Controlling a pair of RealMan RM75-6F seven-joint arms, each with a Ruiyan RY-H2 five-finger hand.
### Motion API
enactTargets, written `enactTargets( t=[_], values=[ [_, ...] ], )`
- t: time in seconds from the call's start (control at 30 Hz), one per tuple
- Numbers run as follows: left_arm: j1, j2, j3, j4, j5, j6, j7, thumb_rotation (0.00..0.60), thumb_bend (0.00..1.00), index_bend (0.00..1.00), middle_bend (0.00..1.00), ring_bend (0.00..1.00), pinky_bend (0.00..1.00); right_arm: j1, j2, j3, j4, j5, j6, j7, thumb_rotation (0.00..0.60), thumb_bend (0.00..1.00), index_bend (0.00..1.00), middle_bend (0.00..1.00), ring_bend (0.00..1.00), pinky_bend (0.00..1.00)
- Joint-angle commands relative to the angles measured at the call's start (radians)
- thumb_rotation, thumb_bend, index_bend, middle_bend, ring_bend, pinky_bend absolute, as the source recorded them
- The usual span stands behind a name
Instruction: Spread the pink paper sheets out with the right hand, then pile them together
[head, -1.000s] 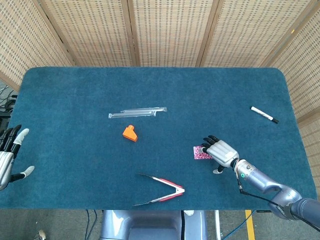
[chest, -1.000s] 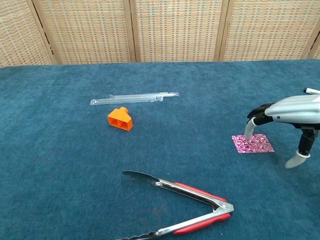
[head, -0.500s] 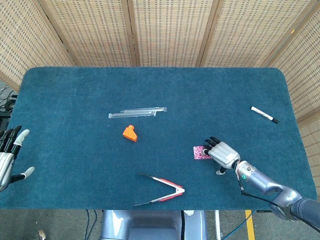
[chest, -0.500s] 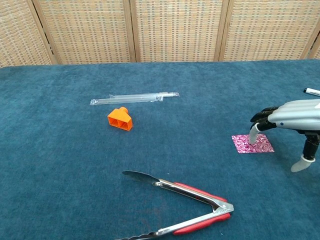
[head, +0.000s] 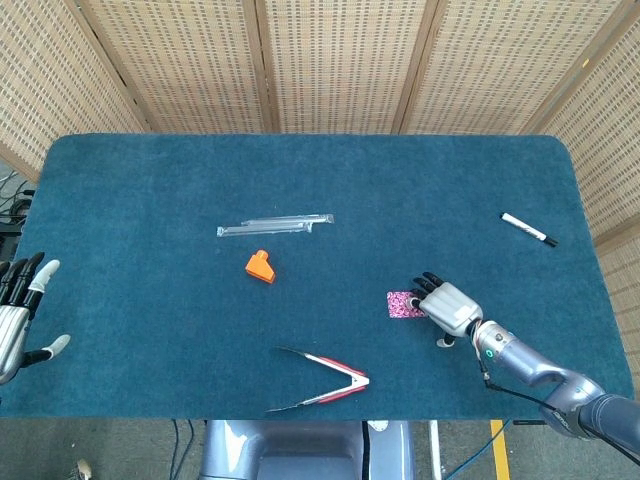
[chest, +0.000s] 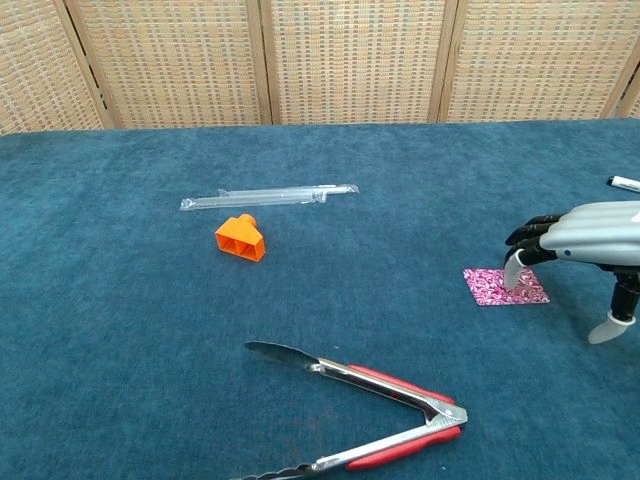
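A small stack of pink patterned paper sheets (head: 401, 305) (chest: 493, 286) lies flat on the blue cloth toward the front right. My right hand (head: 446, 306) (chest: 580, 237) hovers palm down over the stack's right edge, fingers spread, with the fingertips (chest: 516, 271) down at the paper's right part. Whether they press on it I cannot tell. It holds nothing. My left hand (head: 16, 318) shows only in the head view, at the far left edge off the table, fingers apart and empty.
Red-handled metal tongs (head: 325, 385) (chest: 370, 415) lie at the front centre. An orange plastic piece (head: 260, 266) (chest: 240, 237) and a clear plastic strip (head: 275, 224) (chest: 268, 196) sit left of centre. A black-and-white marker (head: 528, 229) lies at the far right.
My right hand has drawn slightly rightward and toward the front edge, so more of the pink stack's left part shows. The stack itself has not visibly shifted. The left hand barely moved.
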Motion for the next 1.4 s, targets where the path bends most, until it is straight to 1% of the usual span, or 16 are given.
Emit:
enactTargets(
  t=[0.03,0.3,0.7,0.87,1.23,1.4],
  values=[
    [0.000,-0.001,0.001,0.000,0.000,0.000,-0.001,0.600,0.02,0.00,0.00,0.00,0.00,0.001,-0.003,-0.004,0.007,0.001,0.002,-0.004,0.600,0.10,0.25,0.20,0.00,0.01],
    [0.003,-0.001,0.003,0.001,0.001,0.004,-0.001,0.600,0.02,0.00,0.00,0.00,0.00,0.009,-0.013,-0.002,0.039,0.012,0.004,-0.017,0.600,0.10,0.25,0.20,0.00,0.01],
    [0.016,-0.002,0.004,0.016,-0.007,0.018,-0.023,0.600,0.02,0.00,0.00,0.00,0.00,0.042,-0.044,0.020,0.116,0.042,-0.032,-0.037,0.600,0.10,0.25,0.20,0.00,0.01],
    [0.015,-0.007,0.005,0.025,-0.005,0.016,-0.034,0.600,0.02,0.00,0.00,0.00,0.00,0.040,-0.027,0.025,0.090,0.048,-0.017,-0.054,0.600,0.10,0.25,0.20,0.00,0.01],
    [0.008,-0.012,0.008,0.037,0.007,0.005,-0.048,0.600,0.02,0.00,0.00,0.00,0.00,0.007,0.028,0.022,-0.017,0.078,0.018,-0.125,0.600,0.10,0.25,0.20,0.00,0.01],
    [0.006,-0.012,0.009,0.036,0.010,0.002,-0.047,0.600,0.02,0.00,0.00,0.00,0.00,-0.010,0.028,0.014,-0.030,0.094,0.017,-0.154,0.600,0.10,0.25,0.20,0.00,0.01]
  ],
)
